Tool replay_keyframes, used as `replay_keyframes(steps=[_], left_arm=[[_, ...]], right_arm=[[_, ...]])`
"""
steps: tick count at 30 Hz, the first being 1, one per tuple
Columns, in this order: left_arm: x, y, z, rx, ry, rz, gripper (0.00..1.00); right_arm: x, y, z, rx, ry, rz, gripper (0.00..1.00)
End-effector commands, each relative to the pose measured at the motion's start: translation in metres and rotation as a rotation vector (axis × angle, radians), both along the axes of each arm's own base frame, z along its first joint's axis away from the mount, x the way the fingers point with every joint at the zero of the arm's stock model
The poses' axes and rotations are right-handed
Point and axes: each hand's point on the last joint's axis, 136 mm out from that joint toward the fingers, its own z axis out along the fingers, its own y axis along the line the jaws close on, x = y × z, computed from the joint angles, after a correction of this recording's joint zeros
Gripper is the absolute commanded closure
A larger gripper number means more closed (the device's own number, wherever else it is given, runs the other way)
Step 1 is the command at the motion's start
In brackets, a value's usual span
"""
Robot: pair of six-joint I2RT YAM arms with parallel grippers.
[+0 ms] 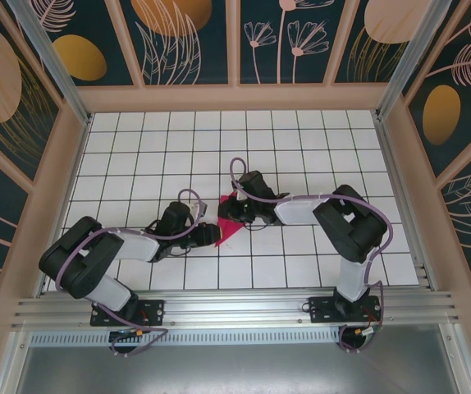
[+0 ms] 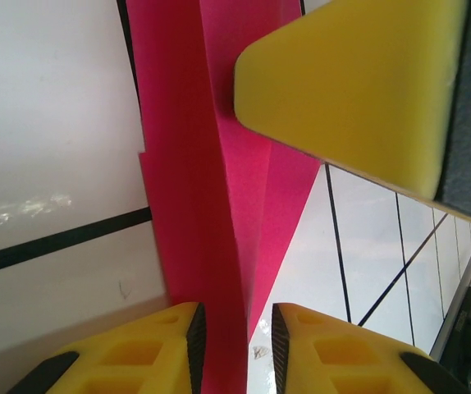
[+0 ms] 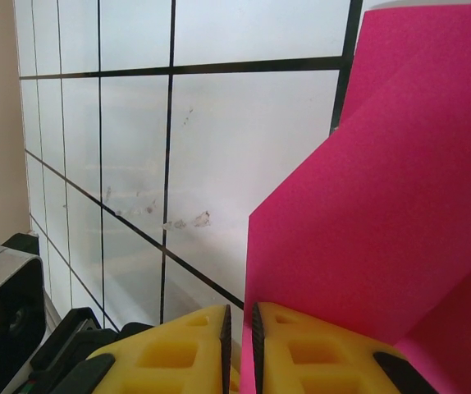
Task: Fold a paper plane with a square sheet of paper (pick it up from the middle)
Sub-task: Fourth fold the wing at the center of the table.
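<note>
On the white tiled table (image 1: 137,139), the pink sheet of paper (image 1: 229,223) sits part-folded between my grippers. My right gripper (image 3: 238,328), nearly closed, seems to pinch its edge. My left gripper (image 2: 234,345) stands parted astride the raised crease. I judge it light, limp and slippery, so it is best held at the crease.

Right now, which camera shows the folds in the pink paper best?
Left wrist: the pink paper fills the middle, its layered folds and edges distinct. Right wrist shows mostly one flat panel; top external, just a small, partly hidden sliver.

Matt paper (image 3: 383,230), glossy table (image 3: 244,139)
</note>
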Motion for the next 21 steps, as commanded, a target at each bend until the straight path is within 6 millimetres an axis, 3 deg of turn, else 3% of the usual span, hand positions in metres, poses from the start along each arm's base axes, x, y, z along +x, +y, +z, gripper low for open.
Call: replay_keyframes(steps=[1,11,21], left_arm=[[0.007,-0.005,0.004,-0.011,-0.03,-0.014,0.69],[0.009,-0.006,-0.002,0.0,-0.015,-0.012,0.75],[0.007,-0.006,-0.007,0.014,-0.01,-0.024,0.73]], right_arm=[[0.004,0.006,0.004,0.016,-0.019,0.015,0.81],[0.004,0.005,0.004,0.015,-0.019,0.016,0.81],[0.003,0.006,0.003,0.017,-0.017,0.018,0.81]])
